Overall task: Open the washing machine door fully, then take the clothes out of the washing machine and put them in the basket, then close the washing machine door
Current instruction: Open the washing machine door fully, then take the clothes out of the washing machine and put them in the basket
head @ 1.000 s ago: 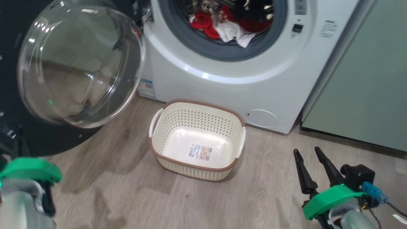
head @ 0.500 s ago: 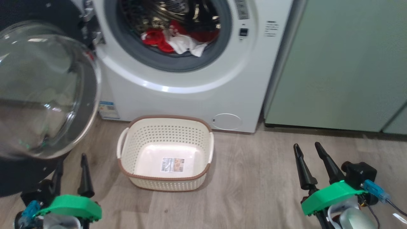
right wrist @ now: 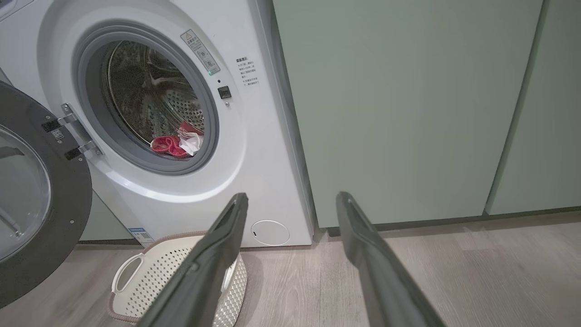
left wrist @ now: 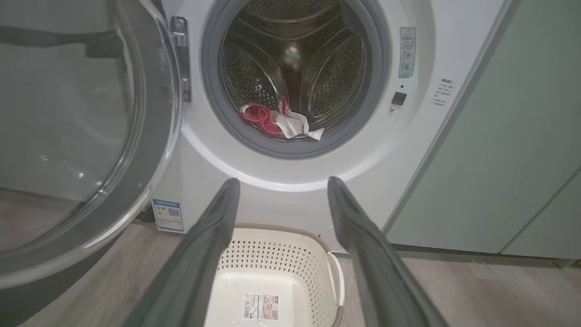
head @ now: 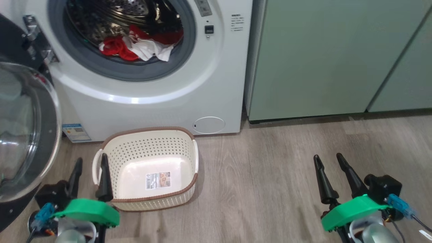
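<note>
The white washing machine (head: 216,77) stands with its drum exposed. Its door (head: 23,135), a black ring around a clear glass bowl, is swung wide to the left. Red and white clothes (head: 135,47) lie at the front of the steel drum, on the grey seal. The cream basket (head: 148,148) sits empty on the floor below the opening, a label on its base. My left gripper (head: 90,162) is open and empty, low by the basket's left handle. My right gripper (head: 327,158) hangs open and empty over bare floor far to the right. The door (left wrist: 86,136), clothes (left wrist: 277,120) and basket (left wrist: 272,254) also appear past my left fingers.
Pale green cabinets (head: 324,57) stand right of the machine. Grey wood floor (head: 270,182) spreads in front. A blue sticker (head: 76,132) and a small round hatch (head: 209,125) mark the machine's lower front.
The head camera has swung right, so the machine, door and basket sit further left in view. My left gripper has moved sideways to sit beside the basket. The right gripper has also moved and turned.
</note>
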{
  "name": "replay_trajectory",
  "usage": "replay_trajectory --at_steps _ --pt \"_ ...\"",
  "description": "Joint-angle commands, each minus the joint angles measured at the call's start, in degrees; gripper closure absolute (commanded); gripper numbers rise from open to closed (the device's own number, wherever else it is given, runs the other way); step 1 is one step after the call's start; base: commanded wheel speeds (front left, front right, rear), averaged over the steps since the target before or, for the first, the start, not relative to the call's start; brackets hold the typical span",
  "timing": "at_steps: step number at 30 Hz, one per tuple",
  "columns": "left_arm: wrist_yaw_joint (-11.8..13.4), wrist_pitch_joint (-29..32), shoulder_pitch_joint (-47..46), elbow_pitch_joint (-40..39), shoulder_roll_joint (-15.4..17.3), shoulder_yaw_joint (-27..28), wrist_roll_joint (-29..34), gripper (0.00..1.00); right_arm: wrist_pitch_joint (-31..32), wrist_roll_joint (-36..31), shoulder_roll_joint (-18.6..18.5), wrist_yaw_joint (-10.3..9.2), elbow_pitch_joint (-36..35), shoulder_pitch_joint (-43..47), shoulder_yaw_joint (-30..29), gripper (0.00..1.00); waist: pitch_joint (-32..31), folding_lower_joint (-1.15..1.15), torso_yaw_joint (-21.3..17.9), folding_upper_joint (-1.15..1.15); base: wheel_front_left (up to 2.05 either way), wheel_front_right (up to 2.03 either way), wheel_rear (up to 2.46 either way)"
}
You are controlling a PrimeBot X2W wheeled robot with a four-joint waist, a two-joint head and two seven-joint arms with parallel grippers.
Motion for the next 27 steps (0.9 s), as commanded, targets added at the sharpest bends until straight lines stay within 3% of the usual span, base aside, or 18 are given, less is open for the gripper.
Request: replay_trajectory --at_steps 1,20,27 --pt "-0.36 -0.38 -2.81 -1.73 1.31 1.38 0.17 0.00 -0.36 -0.48 -0.44 -0.03 -2.15 -1.12 0.74 0.00 0.37 0.00 -0.38 0.00 0.00 0.00 0.00" --pt "-0.36 -0.38 -4.00 -0.37 1.70 2.76 0.64 0.00 -0.36 -1.04 -0.23 -0.03 -2.53 -1.57 0.56 0.00 0.78 0.00 0.97 0.00 0.00 0.00 0.00" --pt "-0.36 -0.38 -4.02 0.28 2.41 -0.25 -1.59 0.00 -0.36 -0.80 -0.27 -0.03 -2.27 -1.45 1.02 0.00 0.69 0.00 0.87 0.00 0.06 -0.06 0.00"
